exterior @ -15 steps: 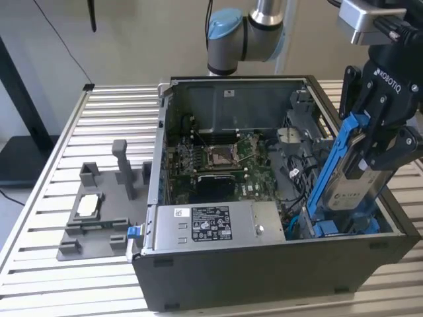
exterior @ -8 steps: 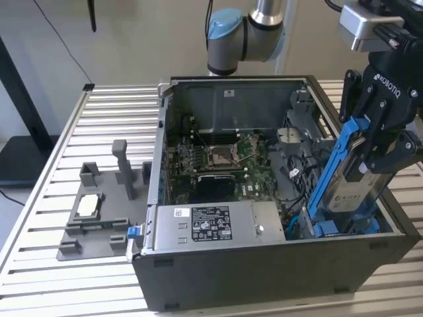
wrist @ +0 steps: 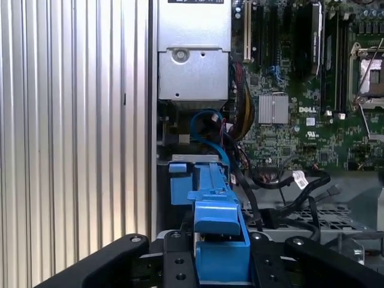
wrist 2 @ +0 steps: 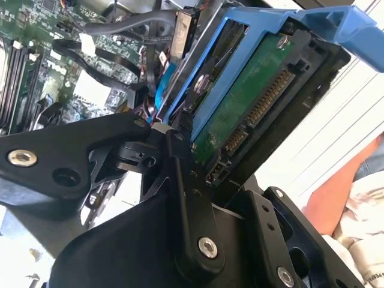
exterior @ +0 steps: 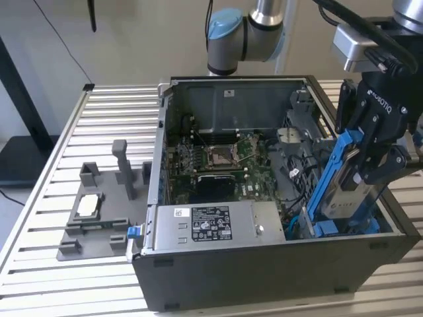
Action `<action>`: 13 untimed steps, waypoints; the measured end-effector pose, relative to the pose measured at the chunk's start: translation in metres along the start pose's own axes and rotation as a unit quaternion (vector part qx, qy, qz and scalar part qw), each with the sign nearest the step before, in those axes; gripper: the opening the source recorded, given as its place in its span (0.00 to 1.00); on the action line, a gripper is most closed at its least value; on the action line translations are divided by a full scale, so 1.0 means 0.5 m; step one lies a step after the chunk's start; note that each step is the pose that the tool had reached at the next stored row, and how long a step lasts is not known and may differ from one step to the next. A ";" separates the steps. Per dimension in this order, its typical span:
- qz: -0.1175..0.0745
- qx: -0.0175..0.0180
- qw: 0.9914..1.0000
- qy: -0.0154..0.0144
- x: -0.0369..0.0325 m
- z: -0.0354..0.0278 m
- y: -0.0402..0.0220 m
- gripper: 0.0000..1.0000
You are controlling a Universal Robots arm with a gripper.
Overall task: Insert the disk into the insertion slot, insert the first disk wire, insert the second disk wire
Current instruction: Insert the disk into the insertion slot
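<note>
Slatted metal table (exterior: 46,271) carries computer case (exterior: 264,271) and grey fixture (exterior: 92,232).

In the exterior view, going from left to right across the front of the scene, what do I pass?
chip → power supply → disk

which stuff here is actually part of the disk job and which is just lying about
Job:
- disk, held tilted in the end effector
- slot, at the disk's lower end
- loose black cables, probably the disk wires

Lying about:
- chip on the grey fixture
- power supply
- motherboard
</note>
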State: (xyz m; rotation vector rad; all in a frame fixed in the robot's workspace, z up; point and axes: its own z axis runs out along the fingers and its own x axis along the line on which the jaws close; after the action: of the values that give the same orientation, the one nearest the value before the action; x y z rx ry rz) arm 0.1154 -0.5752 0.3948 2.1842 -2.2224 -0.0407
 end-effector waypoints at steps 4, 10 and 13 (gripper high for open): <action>0.000 0.000 1.000 0.000 0.000 0.014 0.000 0.33; 0.000 -0.001 1.000 0.000 0.000 0.016 0.000 0.33; 0.000 -0.001 1.000 0.000 0.000 0.016 0.000 0.34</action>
State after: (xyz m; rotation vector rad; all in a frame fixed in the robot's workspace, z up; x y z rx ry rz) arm 0.1149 -0.5752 0.3867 2.1835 -2.2218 -0.0422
